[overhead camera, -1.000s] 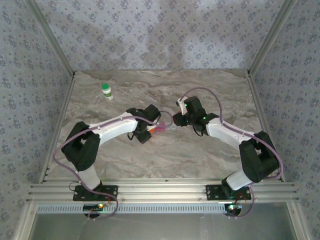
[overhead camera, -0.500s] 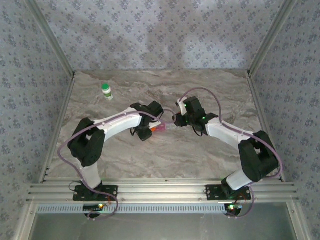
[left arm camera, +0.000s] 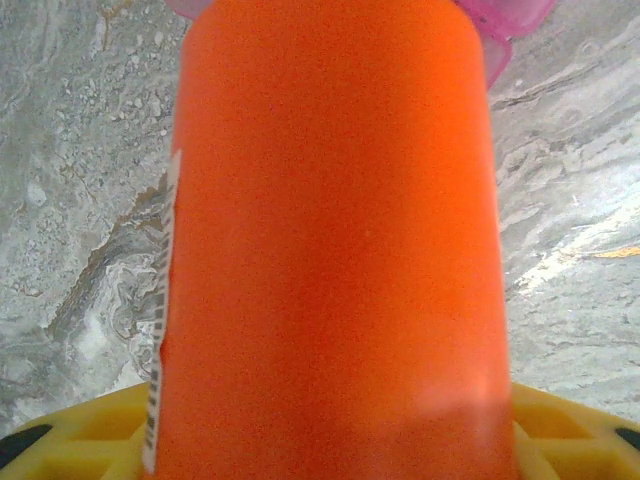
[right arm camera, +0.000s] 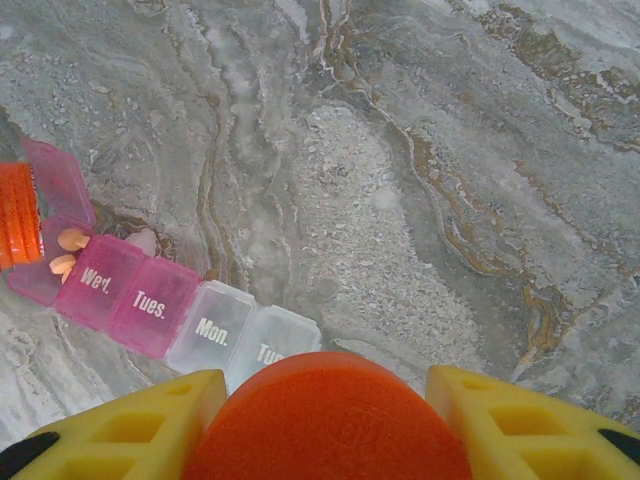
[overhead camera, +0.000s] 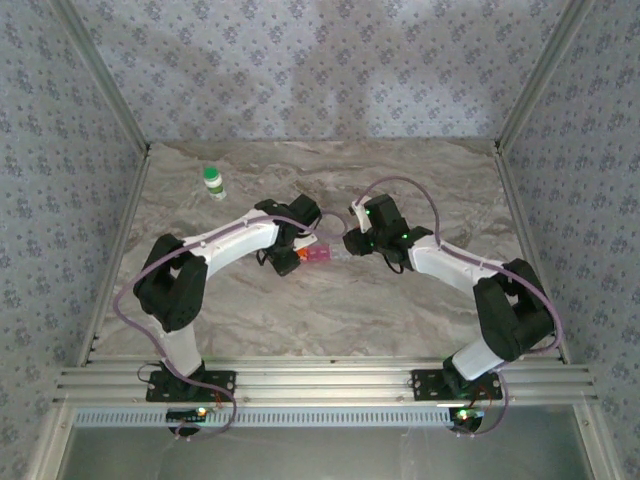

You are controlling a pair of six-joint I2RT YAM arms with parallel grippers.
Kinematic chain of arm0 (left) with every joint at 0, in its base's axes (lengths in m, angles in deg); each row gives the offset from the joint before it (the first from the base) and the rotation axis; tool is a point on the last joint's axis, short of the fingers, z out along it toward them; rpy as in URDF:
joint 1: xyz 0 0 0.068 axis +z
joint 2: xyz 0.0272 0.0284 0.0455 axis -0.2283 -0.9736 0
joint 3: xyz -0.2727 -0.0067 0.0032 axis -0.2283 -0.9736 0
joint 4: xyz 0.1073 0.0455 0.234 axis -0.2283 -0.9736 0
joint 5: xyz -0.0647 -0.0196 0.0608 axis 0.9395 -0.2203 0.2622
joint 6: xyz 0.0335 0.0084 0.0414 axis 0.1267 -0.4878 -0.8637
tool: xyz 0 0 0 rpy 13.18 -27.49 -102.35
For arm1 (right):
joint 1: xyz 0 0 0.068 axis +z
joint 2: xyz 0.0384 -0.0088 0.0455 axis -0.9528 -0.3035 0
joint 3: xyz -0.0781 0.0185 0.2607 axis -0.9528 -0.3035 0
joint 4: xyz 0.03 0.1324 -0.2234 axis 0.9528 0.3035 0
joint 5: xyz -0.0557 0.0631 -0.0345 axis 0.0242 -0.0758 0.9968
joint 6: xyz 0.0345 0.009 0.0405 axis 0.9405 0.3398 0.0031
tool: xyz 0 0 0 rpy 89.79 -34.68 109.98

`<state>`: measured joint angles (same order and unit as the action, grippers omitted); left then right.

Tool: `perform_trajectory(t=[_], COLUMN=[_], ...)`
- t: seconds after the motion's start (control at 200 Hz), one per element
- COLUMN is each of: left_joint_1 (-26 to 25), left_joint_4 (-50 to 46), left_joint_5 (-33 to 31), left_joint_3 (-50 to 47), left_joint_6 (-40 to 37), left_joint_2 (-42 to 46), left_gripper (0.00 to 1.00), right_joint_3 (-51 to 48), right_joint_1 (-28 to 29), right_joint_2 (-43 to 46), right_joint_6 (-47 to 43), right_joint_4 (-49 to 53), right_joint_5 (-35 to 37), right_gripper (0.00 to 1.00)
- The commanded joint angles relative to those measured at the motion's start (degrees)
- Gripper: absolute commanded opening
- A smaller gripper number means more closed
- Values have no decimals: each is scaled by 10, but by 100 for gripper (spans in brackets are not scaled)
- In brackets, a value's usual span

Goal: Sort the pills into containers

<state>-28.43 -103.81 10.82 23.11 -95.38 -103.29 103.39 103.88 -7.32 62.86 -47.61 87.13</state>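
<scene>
Your left gripper (overhead camera: 292,255) is clamped on an orange bottle (left arm camera: 330,250), which lies tipped with its mouth at the pink end of the pill box (right arm camera: 180,315). The box lies flat on the marble table (right arm camera: 450,150), mid-table between your two grippers. Its long axis runs roughly left to right in the overhead view, pink end toward your left gripper, clear end toward your right. The end compartment's lid (right arm camera: 60,180) stands open, and pale orange pills (right arm camera: 70,240) lie inside. Your right gripper (right arm camera: 325,400) grips a round orange piece (right arm camera: 325,425); you cannot tell whether it is a cap.
</scene>
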Motion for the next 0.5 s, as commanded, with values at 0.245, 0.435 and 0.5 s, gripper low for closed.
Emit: perform_trajectory(t=[0.245, 0.435, 0.5], left_joint_1=[8, 13, 13], left_joint_4=[51, 107, 131], left_joint_5=[43, 50, 50], left_joint_3=[-43, -92, -112], left_joint_6=[21, 44, 52], left_joint_2=[41, 75, 89], left_gripper=[0, 0, 0], right_joint_3=[20, 23, 24], right_joint_1=[7, 8, 10], right_joint_2=[-10, -14, -15], right_joint_6=[-11, -13, -13], right_joint_4=[14, 16, 17], right_joint_5=[6, 7, 8], right_gripper=[0, 0, 0])
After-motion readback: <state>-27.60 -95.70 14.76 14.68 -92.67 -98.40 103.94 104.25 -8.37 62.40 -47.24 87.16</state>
